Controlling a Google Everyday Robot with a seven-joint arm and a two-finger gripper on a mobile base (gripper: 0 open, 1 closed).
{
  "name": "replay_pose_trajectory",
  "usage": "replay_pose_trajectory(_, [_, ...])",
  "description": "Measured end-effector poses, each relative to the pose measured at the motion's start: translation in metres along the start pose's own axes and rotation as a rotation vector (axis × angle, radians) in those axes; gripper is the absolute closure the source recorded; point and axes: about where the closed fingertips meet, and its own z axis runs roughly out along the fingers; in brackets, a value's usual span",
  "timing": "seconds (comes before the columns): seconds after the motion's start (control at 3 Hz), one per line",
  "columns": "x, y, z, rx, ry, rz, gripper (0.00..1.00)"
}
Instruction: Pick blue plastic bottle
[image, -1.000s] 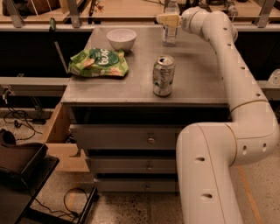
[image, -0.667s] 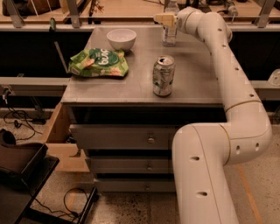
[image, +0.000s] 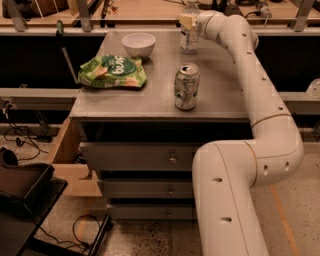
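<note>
Across grey cabinet top (image: 150, 85), edging gripper (image: 187, 22) slightly closer onto upper part of blue plastic bottle (image: 189, 40), still standing unlifted behind drink can (image: 186, 86), unable to tell whether clamped yet.

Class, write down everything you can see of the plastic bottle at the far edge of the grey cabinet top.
The blue plastic bottle is slim and clear, with a pale label band and a light cap. It stands upright near the far edge of the cabinet top, behind the drink can and right of the white bowl, apart from both. The gripper is at its upper body, hiding part of it.
</note>
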Motion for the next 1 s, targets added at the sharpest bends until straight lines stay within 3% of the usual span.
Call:
replay_pose_trajectory(0.33, [0.0015,0.0018,0.0017,-0.002,0.002,0.001,0.94])
replay_pose_trajectory(0.67, [0.0026,0.0034,0.0031,-0.005,0.003,0.001,1.0])
replay_pose_trajectory(1.0, [-0.0043,0.0094,0.002,-0.023,-0.007,0.004,1.0])
